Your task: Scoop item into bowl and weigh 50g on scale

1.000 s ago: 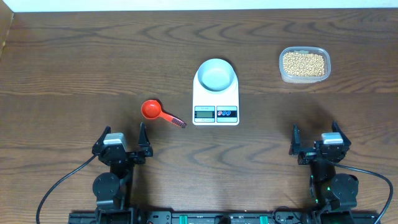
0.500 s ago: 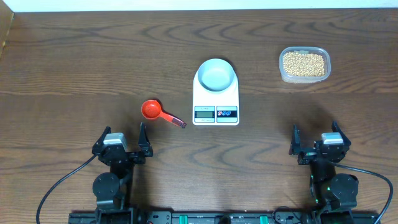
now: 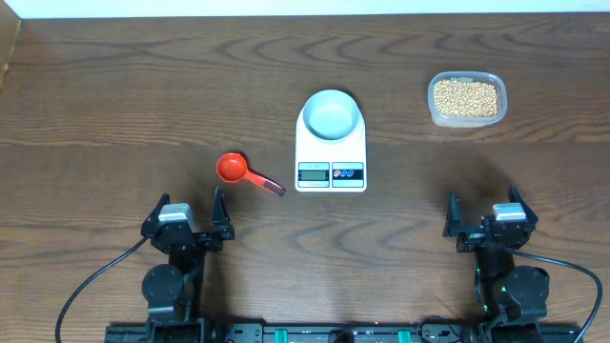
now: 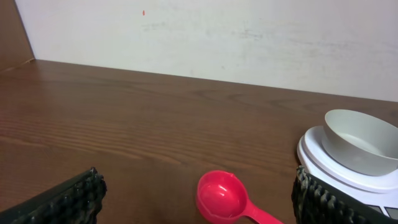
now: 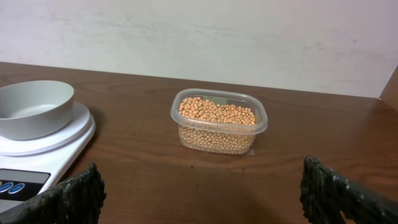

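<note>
Tan-yellow beans (image 3: 465, 98) fill a clear plastic tub (image 3: 430, 100), pale round bowl (image 3: 332, 116) sits on flat white scale (image 3: 315, 151) for direct weighing, left gripper (image 3: 188, 205) and right gripper (image 3: 483, 202) gape empty.

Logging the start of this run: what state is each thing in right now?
bowl: empty, upright on the scale.
scale: carrying the bowl; display unreadable.
beans: heaped in the tub.
tub: lidless, nearly full.
red scoop: empty, not held.
left gripper: open, empty.
right gripper: open, empty.
</note>
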